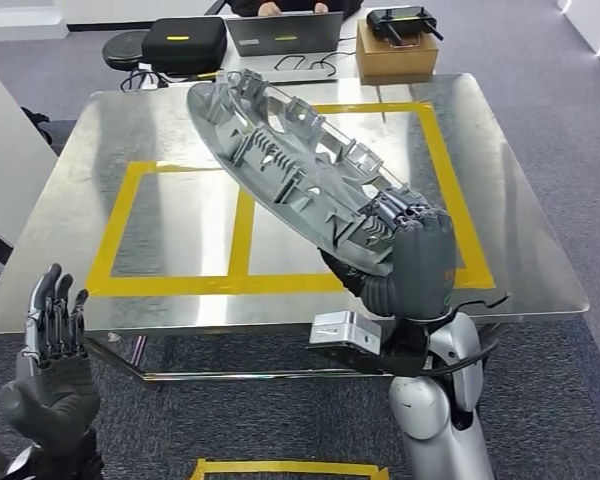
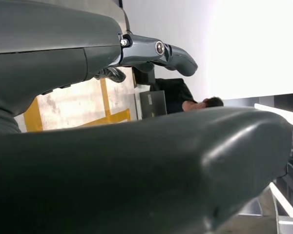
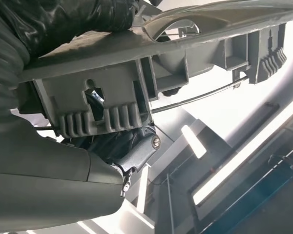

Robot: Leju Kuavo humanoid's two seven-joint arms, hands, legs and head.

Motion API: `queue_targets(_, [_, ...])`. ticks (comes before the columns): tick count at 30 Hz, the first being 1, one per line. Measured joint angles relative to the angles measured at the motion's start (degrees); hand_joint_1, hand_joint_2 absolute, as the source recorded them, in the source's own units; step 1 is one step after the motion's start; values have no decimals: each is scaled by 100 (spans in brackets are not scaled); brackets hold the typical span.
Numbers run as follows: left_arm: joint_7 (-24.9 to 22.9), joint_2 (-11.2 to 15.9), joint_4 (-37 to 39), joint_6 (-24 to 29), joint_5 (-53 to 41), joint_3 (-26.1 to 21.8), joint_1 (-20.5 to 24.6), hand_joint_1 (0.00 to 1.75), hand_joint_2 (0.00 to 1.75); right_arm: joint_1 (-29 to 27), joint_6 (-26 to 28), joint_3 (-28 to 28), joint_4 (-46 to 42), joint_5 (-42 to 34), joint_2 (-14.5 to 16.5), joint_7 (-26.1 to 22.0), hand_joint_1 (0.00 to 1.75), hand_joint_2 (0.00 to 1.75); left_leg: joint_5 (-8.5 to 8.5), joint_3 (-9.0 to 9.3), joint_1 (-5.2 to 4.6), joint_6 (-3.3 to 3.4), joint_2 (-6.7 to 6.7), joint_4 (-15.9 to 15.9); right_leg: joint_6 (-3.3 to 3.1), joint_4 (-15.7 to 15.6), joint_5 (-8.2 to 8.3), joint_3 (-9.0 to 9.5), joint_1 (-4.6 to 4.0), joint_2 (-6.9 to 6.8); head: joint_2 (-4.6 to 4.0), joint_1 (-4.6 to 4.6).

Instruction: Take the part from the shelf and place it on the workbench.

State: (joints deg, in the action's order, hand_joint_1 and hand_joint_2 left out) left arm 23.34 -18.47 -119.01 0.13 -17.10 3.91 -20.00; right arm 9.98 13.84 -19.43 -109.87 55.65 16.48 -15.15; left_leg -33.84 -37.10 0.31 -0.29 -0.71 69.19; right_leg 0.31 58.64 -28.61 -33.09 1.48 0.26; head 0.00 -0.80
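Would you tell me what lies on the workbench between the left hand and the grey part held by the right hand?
In the head view, only bare metal workbench marked with yellow tape lies between the left hand and the part.

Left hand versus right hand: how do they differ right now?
The right hand grips the grey part by its near rim, holding it tilted above the workbench; the left hand holds nothing, fingers upright. The right hand is over the workbench edge; the left hand is short of it. Both are grey.
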Motion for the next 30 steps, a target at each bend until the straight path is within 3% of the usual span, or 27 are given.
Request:
queue_targets(1, [-2,1,0,-12,-27,-4,0,0,0,1,-2,3,2,0,0,-2,175,175,-78,-241,12,-13,4,371,-5,0,-35,38,-2,-7,0,-3])
queue_targets(2, [-9,1,1,-36,-70,-8,0,0,0,1,-3,8,5,-1,0,-3,175,175,-52,-414,19,-16,5,588,-2,0,-76,87,-3,-10,0,-4])
queue_targets(3, [-18,1,1,-66,-123,-11,0,0,0,1,-4,13,10,-1,0,-2,175,175,106,-480,22,-7,5,573,5,0,-122,149,-3,-11,0,-5])
queue_targets(5, [-33,1,1,-118,-206,-15,1,0,0,5,-5,25,17,11,3,10,175,175,664,-317,17,43,10,-56,39,-4,-229,301,-3,-11,0,-11])
queue_targets(6, [-40,1,4,-131,-227,-15,2,0,0,15,-5,33,22,22,4,24,175,175,864,-189,-3,76,18,-392,68,-14,-282,358,-10,-13,0,-11])
queue_targets(7, [-46,1,7,-139,-238,-15,7,0,0,34,-6,42,30,34,7,42,175,175,957,-72,-26,114,28,-670,104,-29,-319,396,-10,-12,0,-15])
queue_targets(11, [-54,-1,15,-162,-249,-15,22,0,0,122,-13,86,71,80,22,108,175,175,794,109,-56,227,28,-1046,245,-50,-330,425,-10,-40,0,-32])
queue_targets(13, [-37,-3,16,-195,-257,-15,27,0,0,156,-18,112,111,138,27,138,175,175,762,214,-31,281,13,-1109,272,224,-400,269,-14,-41,0,-15])
queue_targets(17, [13,-4,27,-291,-275,-15,34,0,0,220,-41,245,234,355,37,266,175,175,614,398,-47,345,-5,-1130,289,1448,-761,-646,-37,-34,0,19])
queue_targets(18, [25,-4,32,-309,-277,-15,35,0,0,221,-54,283,273,430,39,308,175,175,559,468,-56,348,-16,-1130,283,1482,-721,-769,-43,-34,0,21])
queue_targets(19, [37,-4,36,-330,-278,-15,36,0,0,229,-72,319,319,517,40,355,175,175,499,551,-65,346,-29,-1130,267,1309,-557,-790,-52,-33,0,26])
queue_targets(21, [69,-3,44,-386,-276,-15,41,0,0,280,-101,398,450,737,49,454,175,175,368,718,-83,331,-40,-1128,198,638,16,-676,-86,-30,0,39])
queue_targets(23, [103,-2,56,-450,-269,-15,48,0,0,391,-118,485,628,1007,75,547,175,175,272,794,-88,283,-40,-1133,117,151,354,-567,-130,-25,0,38])
queue_targets(25, [136,1,68,-515,-256,-15,57,0,0,516,-138,552,787,1310,116,643,175,175,256,806,-85,219,-38,-1127,57,44,352,-511,-150,-17,0,27])
queue_targets(27, [164,7,75,-561,-248,-14,68,0,0,615,-158,597,909,1524,152,723,175,175,320,711,-88,156,-28,-923,12,-14,341,-401,-114,-12,0,17])
queue_targets(29, [179,15,90,-584,-246,-14,84,0,0,706,-172,631,1032,1627,179,773,175,175,333,357,-66,78,-14,-345,-21,-75,280,-255,-68,-15,0,-10])
queue_targets(30, [185,19,103,-598,-245,-15,92,0,0,755,-184,642,1092,1695,188,806,175,175,247,125,-41,38,-8,-2,-32,-88,233,-188,-59,-16,0,-23])
